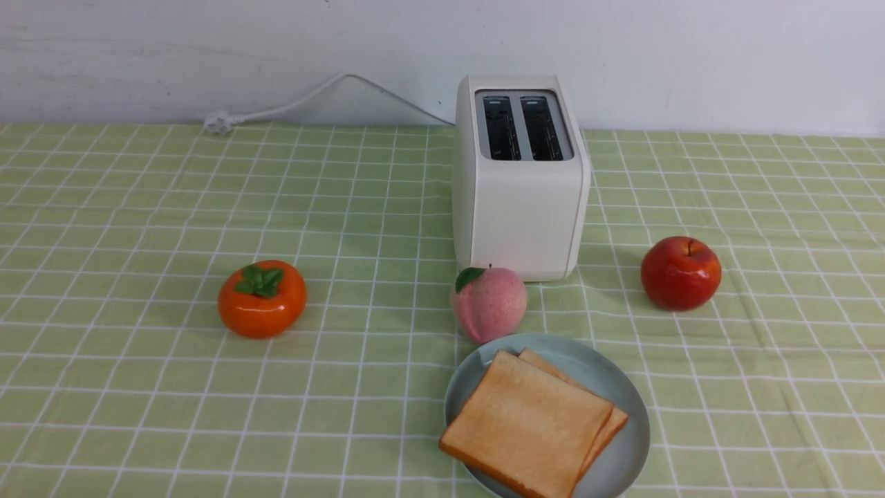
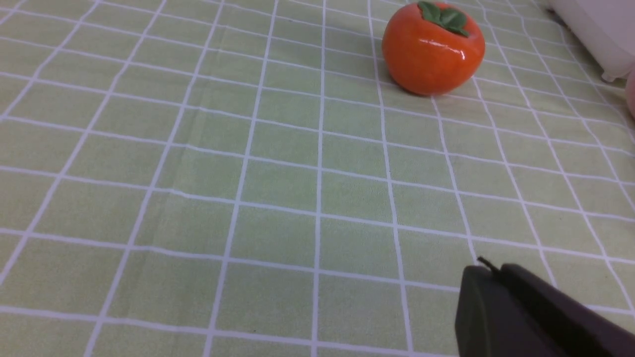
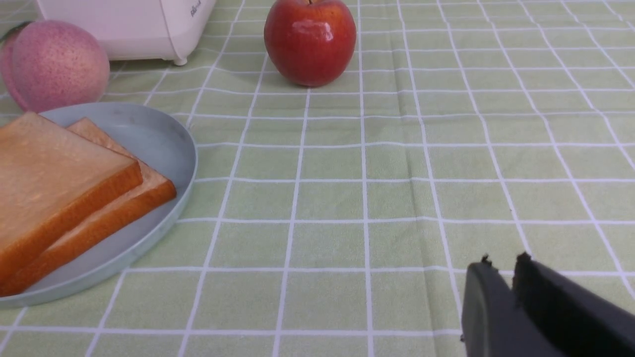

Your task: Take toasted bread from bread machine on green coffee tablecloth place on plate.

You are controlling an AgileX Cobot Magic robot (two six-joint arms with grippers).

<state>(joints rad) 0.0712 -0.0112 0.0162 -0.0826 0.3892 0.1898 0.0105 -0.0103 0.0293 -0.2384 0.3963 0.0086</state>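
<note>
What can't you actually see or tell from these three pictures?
- Lower slice of toast: mostly covered by the upper slice, front view.
- Plate: near rim cut off by the front view's edge.
- Toaster slot depths: too dark to see inside.
- Both arms: outside the front view; only the left gripper and right gripper tips show.

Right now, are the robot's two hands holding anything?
Left gripper: fingers shut, holding nothing.
Right gripper: fingers slightly apart, holding nothing.
</note>
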